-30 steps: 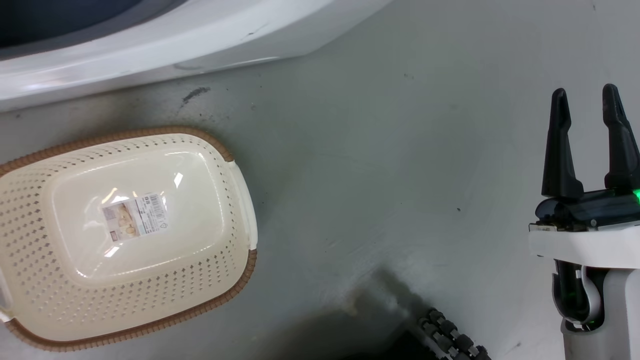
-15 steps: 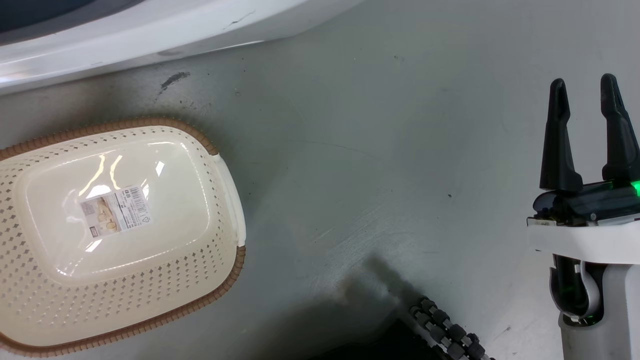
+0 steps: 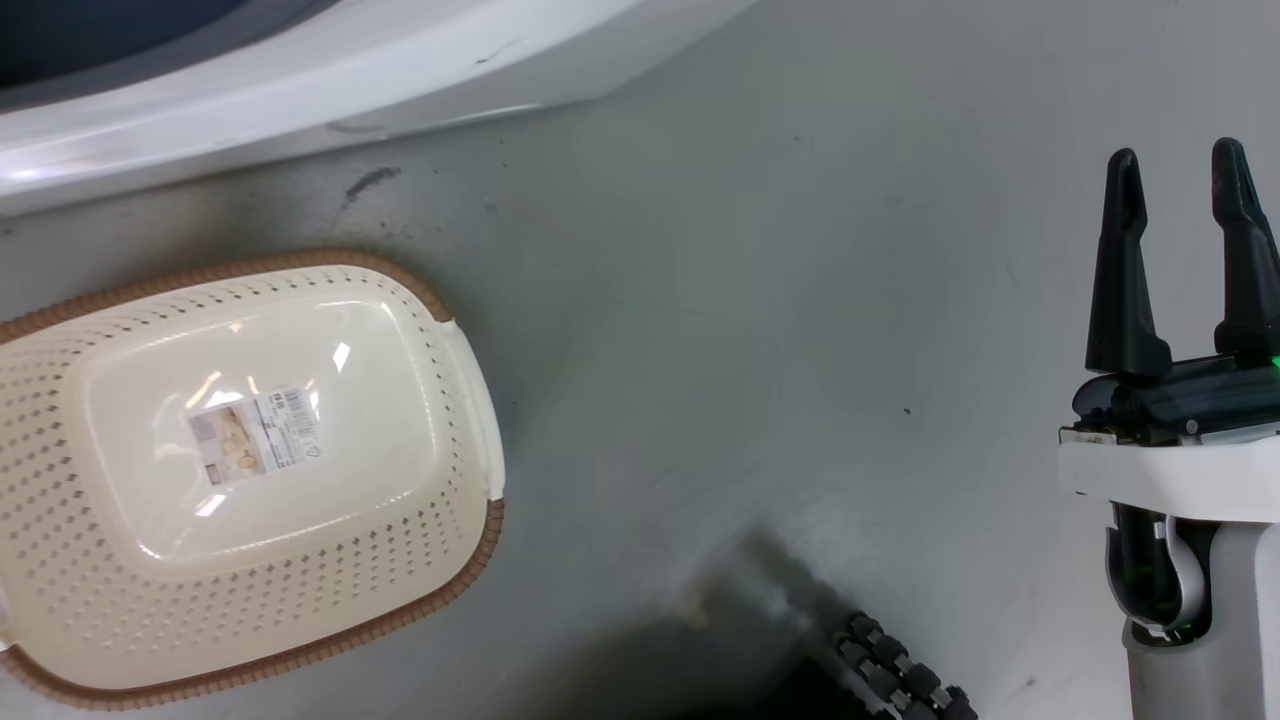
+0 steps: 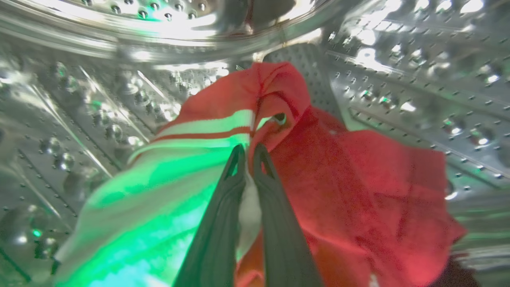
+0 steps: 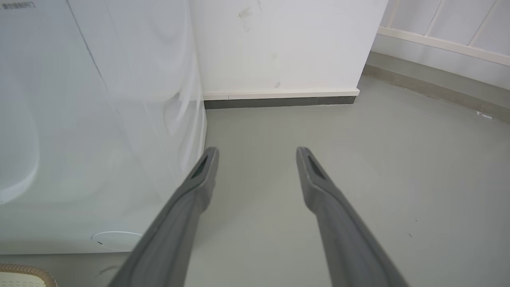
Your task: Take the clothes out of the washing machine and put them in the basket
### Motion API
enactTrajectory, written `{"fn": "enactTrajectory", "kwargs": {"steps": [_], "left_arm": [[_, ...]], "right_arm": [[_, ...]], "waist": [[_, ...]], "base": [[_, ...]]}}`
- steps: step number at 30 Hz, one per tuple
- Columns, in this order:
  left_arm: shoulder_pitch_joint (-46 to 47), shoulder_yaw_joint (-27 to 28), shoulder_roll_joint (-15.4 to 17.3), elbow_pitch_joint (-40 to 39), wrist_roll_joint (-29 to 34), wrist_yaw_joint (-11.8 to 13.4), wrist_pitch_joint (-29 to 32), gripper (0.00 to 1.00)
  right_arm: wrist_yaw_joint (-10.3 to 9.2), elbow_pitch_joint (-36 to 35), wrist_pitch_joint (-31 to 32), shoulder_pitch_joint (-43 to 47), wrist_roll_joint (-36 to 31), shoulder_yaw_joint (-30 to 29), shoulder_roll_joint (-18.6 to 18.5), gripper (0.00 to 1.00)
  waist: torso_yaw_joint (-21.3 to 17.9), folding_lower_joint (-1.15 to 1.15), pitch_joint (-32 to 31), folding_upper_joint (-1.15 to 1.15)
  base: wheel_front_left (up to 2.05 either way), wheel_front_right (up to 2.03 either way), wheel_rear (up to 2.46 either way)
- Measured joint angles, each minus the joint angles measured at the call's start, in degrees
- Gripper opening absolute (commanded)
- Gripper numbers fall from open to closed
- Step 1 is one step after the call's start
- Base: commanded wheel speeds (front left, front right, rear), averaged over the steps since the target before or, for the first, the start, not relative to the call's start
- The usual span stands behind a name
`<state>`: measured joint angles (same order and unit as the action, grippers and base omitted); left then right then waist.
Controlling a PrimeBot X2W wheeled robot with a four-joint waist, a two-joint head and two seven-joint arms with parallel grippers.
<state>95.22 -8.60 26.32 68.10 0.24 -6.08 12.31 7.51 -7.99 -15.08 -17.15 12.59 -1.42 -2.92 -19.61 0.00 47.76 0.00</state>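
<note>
In the left wrist view my left gripper (image 4: 250,151) is shut on the clothes (image 4: 342,187), a bright red garment with pale stripes, inside the shiny perforated drum of the washing machine (image 4: 398,79). The machine's white front (image 3: 330,70) runs along the top of the head view. Below it on the floor sits the cream basket (image 3: 60,610) with its brown rim and a paper label on its bottom. My right gripper (image 3: 1180,175) stands open at the right, holding nothing, fingers (image 5: 203,171) spread over the grey floor.
The washing machine's white side (image 5: 91,131) stands left of my right gripper. A white wall with a dark skirting (image 5: 279,101) lies ahead. A black roller wheel of my base shows at the bottom of the head view.
The head view has shifted slightly back and forth, so the camera moved; the basket and the open right gripper keep their places relative to each other.
</note>
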Motion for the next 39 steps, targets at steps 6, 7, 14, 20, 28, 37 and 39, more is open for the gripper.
{"fn": "enactTrajectory", "kwargs": {"steps": [6, 7, 14, 20, 28, 37, 39], "left_arm": [[-5.0, -0.3, -2.3, 0.2, -1.7, -0.5, -7.8, 0.0], [-6.1, -0.2, -2.8, 0.3, -2.3, -0.6, -9.3, 0.0], [-13.7, -0.5, -5.5, 0.6, -4.8, -1.0, -19.1, 0.0], [-21.1, -1.1, -8.3, -0.3, -7.3, -1.2, -25.3, 0.0], [-32.3, -2.7, -10.5, -7.7, -9.9, -1.3, -27.2, 0.0], [-48.0, -1.9, -11.8, -26.6, -11.2, -0.8, -27.2, 0.0], [-51.3, -1.8, -12.1, -30.4, -11.4, -0.5, -27.2, 0.0]], "right_arm": [[0.0, 0.2, 0.0, 0.3, -1.8, -0.1, 0.0, 1.0], [0.0, 0.2, 0.0, 0.6, -2.2, -0.1, 0.0, 1.0], [0.0, 0.7, 0.0, 2.6, -5.1, -0.3, 0.0, 1.0], [0.0, 1.3, 0.0, 5.3, -7.7, -0.3, 0.0, 1.0], [0.0, 2.1, 0.0, 8.5, -9.6, -0.3, 0.0, 1.0], [0.0, 3.0, 0.0, 12.9, -11.8, 0.3, 0.0, 1.0], [0.0, 3.2, 0.0, 13.8, -12.1, 0.1, 0.0, 1.0]], "waist": [[1.7, 0.0, -3.6, 0.0], [2.1, 0.0, -4.4, 0.0], [4.6, -0.01, -10.2, 0.0], [7.3, -0.01, -15.4, 0.0], [10.5, -0.02, -22.3, 0.01], [13.6, -0.02, -30.1, 0.0], [14.2, -0.02, -31.6, 0.0]], "base": [[0.0, 0.0, 0.0], [0.0, 0.0, 0.0], [0.0, 0.0, 0.0], [0.0, 0.0, 0.0], [0.0, 0.0, 0.0], [0.0, 0.0, 0.0], [0.0, 0.0, 0.0]]}}
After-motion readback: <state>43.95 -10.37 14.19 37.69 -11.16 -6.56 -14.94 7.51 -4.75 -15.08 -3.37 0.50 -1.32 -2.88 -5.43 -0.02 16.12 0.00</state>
